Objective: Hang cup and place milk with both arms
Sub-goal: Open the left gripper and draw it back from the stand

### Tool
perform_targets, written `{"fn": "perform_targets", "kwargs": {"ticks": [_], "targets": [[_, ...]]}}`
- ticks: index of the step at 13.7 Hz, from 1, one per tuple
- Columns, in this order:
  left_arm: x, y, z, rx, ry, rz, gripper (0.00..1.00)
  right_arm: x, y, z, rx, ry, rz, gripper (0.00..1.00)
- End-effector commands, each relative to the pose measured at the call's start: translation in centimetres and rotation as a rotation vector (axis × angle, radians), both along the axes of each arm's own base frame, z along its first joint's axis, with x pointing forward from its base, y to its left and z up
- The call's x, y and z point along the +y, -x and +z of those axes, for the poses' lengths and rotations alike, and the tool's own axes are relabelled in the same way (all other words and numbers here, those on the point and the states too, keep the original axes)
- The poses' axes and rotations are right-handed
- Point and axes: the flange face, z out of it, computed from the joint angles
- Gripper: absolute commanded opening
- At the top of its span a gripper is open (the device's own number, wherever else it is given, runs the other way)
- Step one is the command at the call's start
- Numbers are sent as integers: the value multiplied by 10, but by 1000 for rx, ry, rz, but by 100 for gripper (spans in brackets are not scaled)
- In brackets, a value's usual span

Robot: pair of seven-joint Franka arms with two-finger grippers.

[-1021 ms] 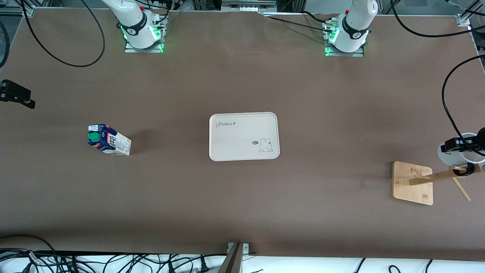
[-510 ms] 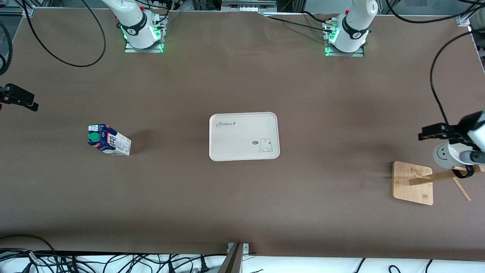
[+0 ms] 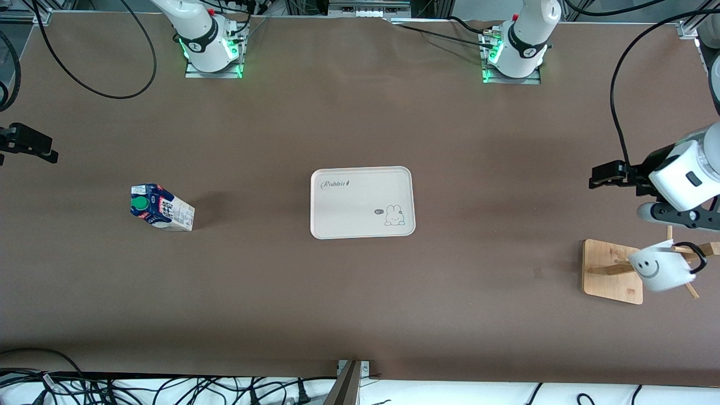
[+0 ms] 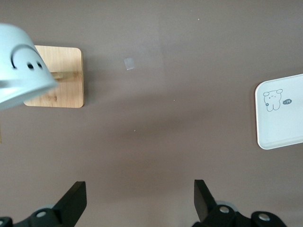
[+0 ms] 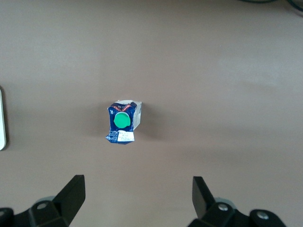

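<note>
the cup (image 3: 659, 270) hangs by its handle on the wooden rack (image 3: 612, 271), so the left gripper (image 4: 137, 201) hovers empty, spread. the milk (image 3: 161, 207) stands (apparently untouched) under the spread right gripper (image 5: 137, 198), awaiting the tray (image 3: 362, 202).

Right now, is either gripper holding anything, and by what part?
Nothing is held. The left gripper and right gripper are open; the cup hangs by its handle.

Glossy white ceramic-looking cup (image 3: 659, 270) hangs on my pale wooden rack (image 3: 612, 271) (matt grain); printed paper milk (image 3: 162, 207) carton, matt brown table (image 3: 360, 292).
</note>
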Motion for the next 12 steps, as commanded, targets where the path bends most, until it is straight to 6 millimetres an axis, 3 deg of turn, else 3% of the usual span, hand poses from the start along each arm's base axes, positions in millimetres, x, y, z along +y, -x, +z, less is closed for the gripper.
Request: {"fn": "perform_targets", "kwargs": {"ticks": [1, 6, 10, 12], "targets": [[-1, 11, 13, 12, -39, 13, 100, 1, 8, 7, 9, 1, 18, 100], [6, 22, 17, 7, -20, 15, 100, 3, 1, -5, 19, -24, 19, 100], [9, 63, 26, -177, -1, 106, 100, 28, -2, -6, 19, -23, 49, 100], [12, 88, 28, -194, -14, 114, 100, 27, -2, -6, 20, -22, 46, 100]]}}
